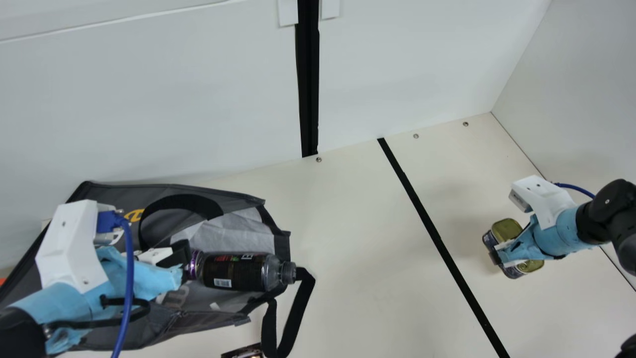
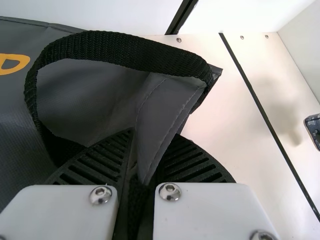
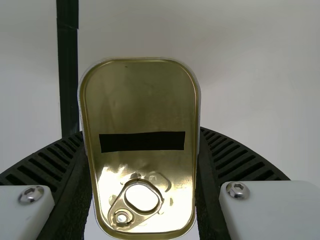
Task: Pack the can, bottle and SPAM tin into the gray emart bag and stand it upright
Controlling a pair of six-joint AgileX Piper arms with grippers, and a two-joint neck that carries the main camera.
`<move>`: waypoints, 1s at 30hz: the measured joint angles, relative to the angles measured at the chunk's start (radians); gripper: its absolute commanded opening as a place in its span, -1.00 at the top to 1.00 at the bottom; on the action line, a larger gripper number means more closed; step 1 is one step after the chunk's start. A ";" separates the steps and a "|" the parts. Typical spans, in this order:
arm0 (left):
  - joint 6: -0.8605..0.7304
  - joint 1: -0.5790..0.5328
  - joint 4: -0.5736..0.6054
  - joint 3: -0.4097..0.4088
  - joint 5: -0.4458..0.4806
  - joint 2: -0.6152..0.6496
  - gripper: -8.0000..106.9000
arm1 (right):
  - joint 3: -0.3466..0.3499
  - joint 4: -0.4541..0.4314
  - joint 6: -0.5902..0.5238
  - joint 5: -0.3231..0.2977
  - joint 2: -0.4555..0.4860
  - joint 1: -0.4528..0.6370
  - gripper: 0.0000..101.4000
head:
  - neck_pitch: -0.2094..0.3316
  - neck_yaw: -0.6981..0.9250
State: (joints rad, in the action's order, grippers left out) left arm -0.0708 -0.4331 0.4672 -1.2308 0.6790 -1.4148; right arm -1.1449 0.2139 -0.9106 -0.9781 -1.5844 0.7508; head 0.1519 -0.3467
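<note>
In the main view the gray emart bag (image 1: 218,196) lies on its side at the left, its mouth facing right. The dark bottle (image 1: 236,271) lies in that mouth, cap at the rim. My left gripper (image 1: 183,261) is over the bag; in the left wrist view the left gripper (image 2: 137,185) is shut on a fold of the gray bag (image 2: 165,112), beside a black strap loop. At the right, my right gripper (image 1: 504,256) holds the SPAM tin (image 1: 507,230). In the right wrist view the right gripper (image 3: 140,165) is shut around the tin (image 3: 140,105), its ring-pull lid facing the camera.
A small dark object (image 1: 243,352), cut off by the main view's bottom edge, lies near the bag's hanging black strap (image 1: 298,313). A black tape line (image 1: 437,238) crosses the table between the bag and the right arm. White walls stand behind and at the right.
</note>
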 measured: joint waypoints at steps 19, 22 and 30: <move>0.000 0.000 0.000 0.000 0.000 0.000 1.00 | -0.109 0.003 0.066 -0.097 0.014 -0.180 1.00 | 0.000 -0.002; 0.000 0.000 0.000 0.000 0.000 0.000 1.00 | -0.128 0.010 0.046 -0.110 0.012 -0.201 1.00 | 0.000 0.000; 0.000 0.000 0.000 0.000 0.000 0.000 1.00 | -0.146 0.028 -0.013 -0.132 0.009 -0.249 1.00 | 0.000 0.000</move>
State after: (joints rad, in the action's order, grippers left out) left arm -0.0708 -0.4331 0.4672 -1.2308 0.6790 -1.4148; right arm -1.2910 0.2423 -0.9237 -1.1102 -1.5757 0.5018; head 0.1519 -0.3467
